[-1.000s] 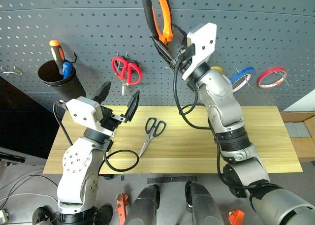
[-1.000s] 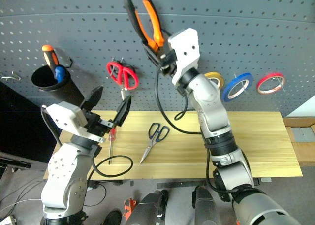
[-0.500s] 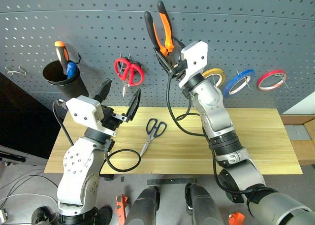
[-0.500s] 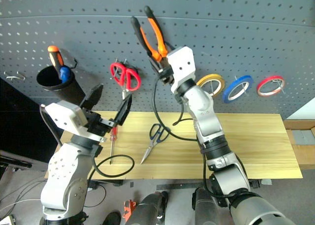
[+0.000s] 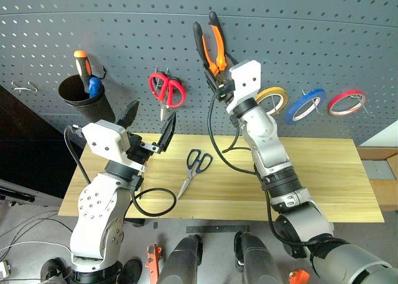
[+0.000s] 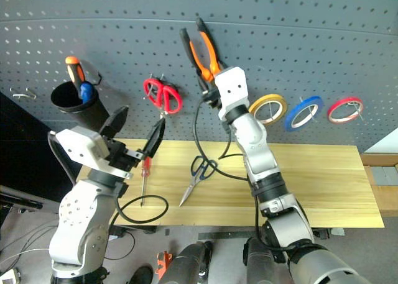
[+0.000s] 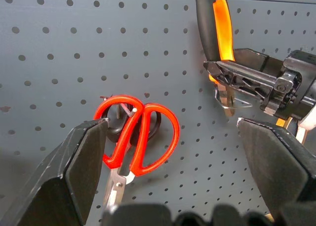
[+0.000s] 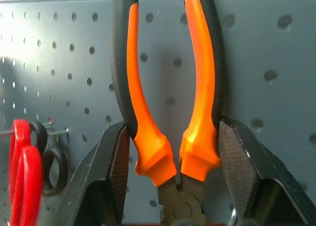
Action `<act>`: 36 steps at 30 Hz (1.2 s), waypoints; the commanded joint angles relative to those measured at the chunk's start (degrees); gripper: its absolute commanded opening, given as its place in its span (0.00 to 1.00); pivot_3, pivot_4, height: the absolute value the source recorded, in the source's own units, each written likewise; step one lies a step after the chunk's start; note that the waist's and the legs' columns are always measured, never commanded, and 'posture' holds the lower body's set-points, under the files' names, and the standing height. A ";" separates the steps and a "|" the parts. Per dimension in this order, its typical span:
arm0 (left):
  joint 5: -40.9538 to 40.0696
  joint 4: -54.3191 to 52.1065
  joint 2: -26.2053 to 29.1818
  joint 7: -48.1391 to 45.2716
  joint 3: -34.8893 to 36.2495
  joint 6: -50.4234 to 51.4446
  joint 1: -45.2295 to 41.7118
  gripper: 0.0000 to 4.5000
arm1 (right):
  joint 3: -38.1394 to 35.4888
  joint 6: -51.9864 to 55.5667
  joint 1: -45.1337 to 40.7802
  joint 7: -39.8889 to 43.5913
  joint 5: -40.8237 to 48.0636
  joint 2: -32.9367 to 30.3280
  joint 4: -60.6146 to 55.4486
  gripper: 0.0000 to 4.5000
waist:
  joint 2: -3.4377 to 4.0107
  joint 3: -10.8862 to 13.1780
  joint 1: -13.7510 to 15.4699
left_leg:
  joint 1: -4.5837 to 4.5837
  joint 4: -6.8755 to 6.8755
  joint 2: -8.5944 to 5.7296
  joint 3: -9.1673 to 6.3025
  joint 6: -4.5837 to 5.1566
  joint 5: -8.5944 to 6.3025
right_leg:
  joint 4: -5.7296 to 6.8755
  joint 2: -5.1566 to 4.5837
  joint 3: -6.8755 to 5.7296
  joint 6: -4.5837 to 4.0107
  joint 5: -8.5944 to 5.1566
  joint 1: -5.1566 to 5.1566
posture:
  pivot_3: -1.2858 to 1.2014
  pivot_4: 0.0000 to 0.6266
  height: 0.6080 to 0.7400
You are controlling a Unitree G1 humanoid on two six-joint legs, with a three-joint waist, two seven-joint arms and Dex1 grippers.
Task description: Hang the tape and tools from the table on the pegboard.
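right gripper (image 5: 219, 85) is clamped on the pliers (image 5: 209, 46) near the pivot, handles pointing up against the pegboard (image 5: 311, 35), not hooked yet as far as I can tell

left gripper (image 5: 149, 127) is spread wide, empty, hovering over the left end of the table (image 5: 323, 172), facing the board

task items: blue tape (image 5: 306, 105) is already on a hook right of the yellow tape (image 5: 272, 99). blue scissors (image 5: 193, 168) lie mid-table, red screwdriver (image 6: 143, 179) lies left of them, partly under the left arm

risks, my read:
- can't see the target hook past the handles. If the handles straddle nothing, letting go drops the pliers onto the table, likely on the blue scissors right below
- grip is low at the pivot with long handles above, so the pliers could swivel in the claw if a handle catches the board
- the right arm's cable loops down close to the blue scissors, could snag them when the arm pulls back

room:
- red scissors (image 5: 166, 89) hang just left of the pliers, yellow tape just right, so the slot is narrow and sideways drift hits a neighbour
- board above the pliers is bare, free to lift
- right half of the table is open
- cup (image 5: 79, 91) with its tools sits far left, well apart
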 commanded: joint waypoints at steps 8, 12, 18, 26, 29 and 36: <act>-0.62 -2.27 0.19 0.19 0.54 1.21 0.76 1.00 | -0.62 5.56 2.82 -0.62 0.81 1.60 -7.92 0.99 | 0.00 0.00 -0.04 | 0.01 0.00 0.00 0.00 0.00 0.00 | 0.01 0.00 0.02 0.00 0.00 0.00 | 0.59 0.40 1.00; 0.62 0.94 0.10 1.08 0.87 3.02 3.13 1.00 | 0.88 12.29 7.71 4.76 2.11 -1.77 -15.24 0.99 | 0.00 0.00 0.05 | 0.01 0.01 -0.01 -0.01 0.00 0.00 | 0.00 0.00 0.01 0.00 0.00 0.01 | 0.58 0.42 1.00; 0.40 4.73 2.28 0.59 -2.27 13.21 6.25 1.00 | 2.72 28.73 19.43 16.56 8.33 -11.15 -28.21 0.99 | 0.01 0.01 -0.07 | 0.03 -0.02 0.01 -0.03 0.02 -0.01 | -0.06 -0.01 0.02 -0.01 -0.01 0.08 | 0.55 0.45 1.00; 4.54 11.81 3.15 2.74 -9.28 25.55 2.12 1.00 | 2.47 44.46 30.51 27.77 21.13 -20.88 -39.99 0.99 | 0.00 0.01 -0.27 | 0.13 -0.03 0.00 -0.02 0.05 -0.03 | -0.06 -0.04 0.03 -0.01 0.00 0.18 | 0.54 0.44 1.00; 9.59 17.31 3.40 4.38 -14.20 28.66 -1.97 1.00 | 6.57 45.75 33.30 30.61 20.54 -24.33 -42.21 0.99 | 0.00 0.01 -0.29 | 0.21 -0.03 0.01 0.00 0.05 -0.03 | -0.07 -0.05 0.03 0.00 -0.01 0.28 | 0.53 0.43 1.00; 13.72 27.01 -3.88 8.09 -19.97 37.12 -11.38 1.00 | 8.97 46.69 33.86 29.40 20.97 -23.93 -43.42 0.99 | -0.04 -0.02 -0.08 | 0.32 0.06 -0.03 -0.02 0.04 -0.03 | -0.12 -0.10 -0.04 0.06 0.03 0.49 | 0.52 0.41 1.00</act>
